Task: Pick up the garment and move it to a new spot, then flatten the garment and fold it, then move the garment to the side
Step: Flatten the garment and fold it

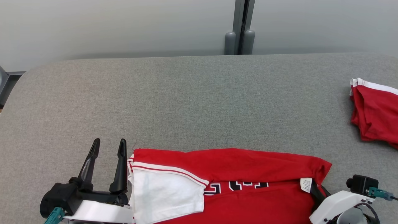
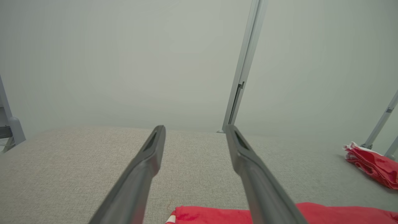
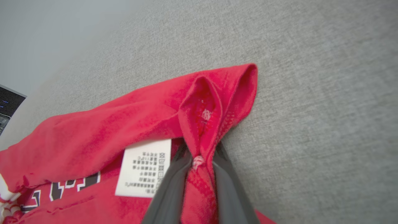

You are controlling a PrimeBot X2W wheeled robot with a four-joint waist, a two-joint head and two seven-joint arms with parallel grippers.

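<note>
Scene from the robot's side of the grey fabric-covered bench (image 1: 199, 102). The garment (image 1: 236, 168), a red shirt with black-and-white lettering (image 1: 236, 186), lies along the near edge of the bench, its upper part turned down in a long fold across the chest. A white sleeve (image 1: 164, 193) with red and white trim lies at its left end, and a white care label (image 1: 306, 184) shows near its right end.

Left arm: forearm low at the near left, wrist level. The left tool (image 1: 110, 141) points away across the bench toward the wall (image 1: 124, 28). Its two dark fingers stand wide apart with nothing between them, just beside the sleeve end of the garment (image 2: 211, 214). In the left wrist view the left tool (image 2: 195, 127) frames bare bench cloth.

Right arm: white wrist housing (image 1: 335, 205) low at the near right, angled inward toward the garment's right corner. In the right wrist view the right tool (image 3: 200, 152) has its fingers (image 3: 172, 180) closed on a raised ridge of the garment (image 3: 108, 124), beside the care label (image 3: 144, 168). The cloth is gathered between them. How tightly the pads press is hard to judge, as the fabric covers the tips.

A second red garment (image 1: 376, 115) with a white band lies bunched at the bench's far right, well apart from the first. A grey post (image 1: 242, 28) rises behind the bench.
</note>
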